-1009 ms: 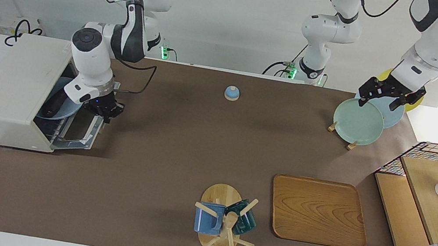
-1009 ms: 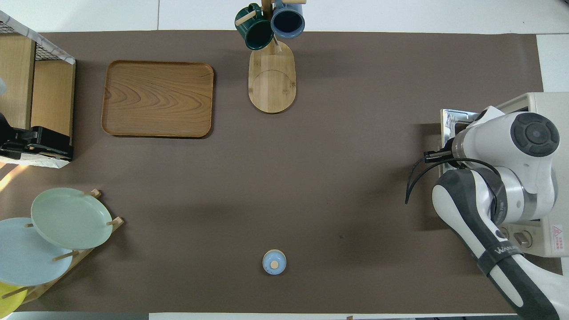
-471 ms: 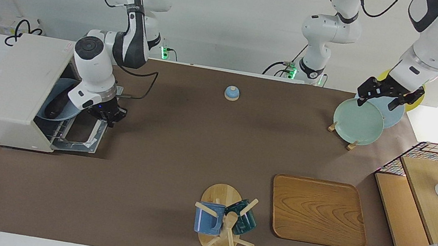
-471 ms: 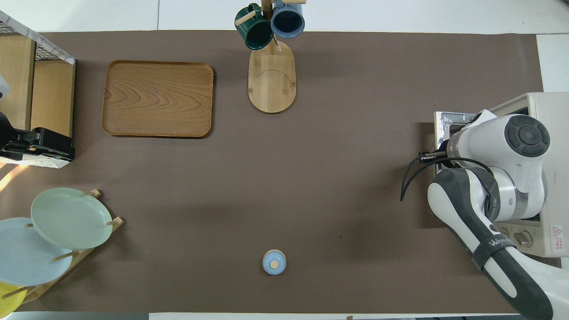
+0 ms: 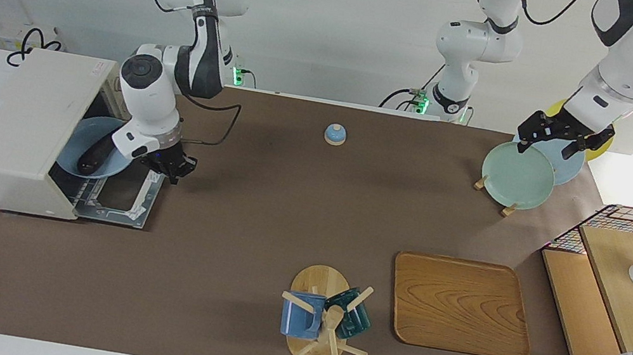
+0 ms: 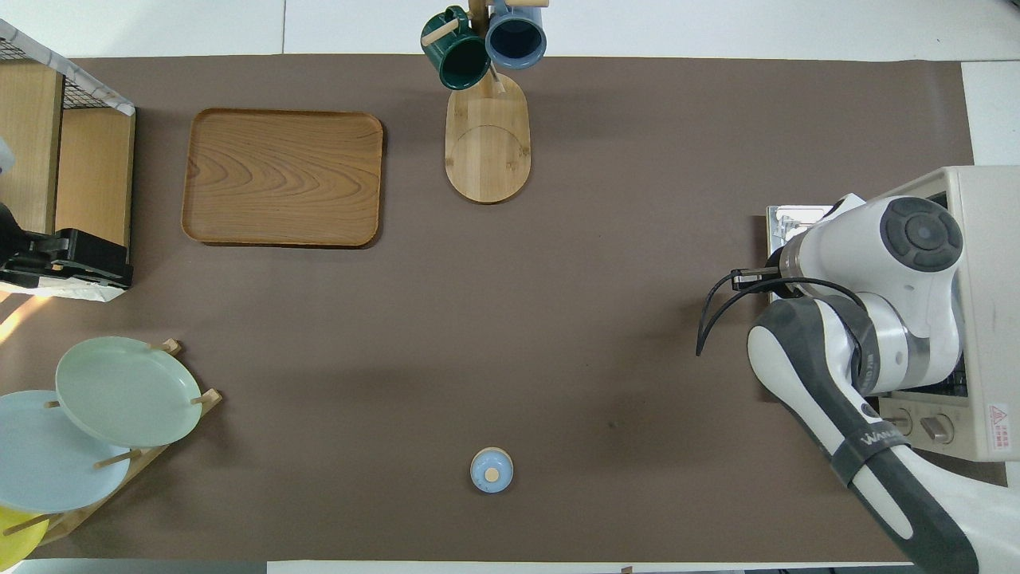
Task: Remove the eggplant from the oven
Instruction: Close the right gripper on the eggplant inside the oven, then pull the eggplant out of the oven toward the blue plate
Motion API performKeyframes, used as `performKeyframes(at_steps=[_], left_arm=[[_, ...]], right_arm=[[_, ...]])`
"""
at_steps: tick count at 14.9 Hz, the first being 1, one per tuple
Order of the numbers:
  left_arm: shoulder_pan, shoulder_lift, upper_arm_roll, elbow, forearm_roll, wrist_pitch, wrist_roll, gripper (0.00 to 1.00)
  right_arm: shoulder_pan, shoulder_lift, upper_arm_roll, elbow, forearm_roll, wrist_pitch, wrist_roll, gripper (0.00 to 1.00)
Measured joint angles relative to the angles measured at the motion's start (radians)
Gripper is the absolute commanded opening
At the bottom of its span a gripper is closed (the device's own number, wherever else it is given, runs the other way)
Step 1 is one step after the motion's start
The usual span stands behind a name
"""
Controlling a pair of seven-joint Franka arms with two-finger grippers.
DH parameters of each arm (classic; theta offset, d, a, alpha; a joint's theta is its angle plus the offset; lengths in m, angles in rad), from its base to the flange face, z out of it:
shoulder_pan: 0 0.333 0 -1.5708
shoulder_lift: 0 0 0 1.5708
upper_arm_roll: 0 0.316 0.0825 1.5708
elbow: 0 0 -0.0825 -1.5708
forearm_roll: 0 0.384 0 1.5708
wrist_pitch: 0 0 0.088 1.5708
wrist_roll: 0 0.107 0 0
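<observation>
The off-white oven (image 5: 12,114) stands at the right arm's end of the table; it also shows in the overhead view (image 6: 984,263). Its door (image 5: 120,196) is partly open, not yet flat. Inside, the dark eggplant (image 5: 96,157) lies on a light blue plate (image 5: 85,132) at the oven's mouth. My right gripper (image 5: 167,164) is at the door's outer edge, at the corner nearer the robots, shut on the handle. In the overhead view the arm hides it. My left gripper (image 5: 556,139) waits open high beside the plate rack.
A small blue bell (image 5: 335,134) sits near the robots at mid table. A mug tree (image 5: 325,320), a wooden tray (image 5: 459,304), a plate rack with plates (image 5: 518,172) and a wire shelf (image 5: 626,287) stand toward the left arm's end.
My right gripper has moved away from the oven's body, and the door has swung further down with it. The plate and eggplant show more. The left arm has not moved.
</observation>
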Motion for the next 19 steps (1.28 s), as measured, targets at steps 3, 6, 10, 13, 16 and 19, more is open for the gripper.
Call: performKeyframes(at_steps=[3,6,10,13,16,19], left_arm=[[0.0,0.0,0.0,0.0,0.004,0.005,0.0,1.0],[0.0,0.0,0.0,0.0,0.006,0.035,0.0,1.0],[0.0,0.0,0.0,-0.003,0.006,0.061,0.0,0.5],[0.0,0.0,0.0,-0.005,0.006,0.064,0.0,0.0],[0.001,0.0,0.0,-0.007,0.006,0.064,0.0,0.0],[0.001,0.0,0.0,-0.008,0.006,0.064,0.0,0.0]], right_arm=[[-0.04,-0.035,-0.016,0.065,-0.05,-0.122,-0.01,0.51],[-0.105,-0.062,-0.018,0.065,-0.079,-0.159,-0.032,0.49],[-0.14,-0.062,-0.018,0.042,-0.081,-0.155,-0.062,0.39],[-0.135,-0.062,-0.011,0.039,-0.081,-0.152,-0.06,0.37],[-0.13,-0.062,-0.011,0.038,-0.081,-0.151,-0.059,0.37],[-0.131,-0.065,-0.012,0.013,-0.081,-0.139,-0.059,0.37]])
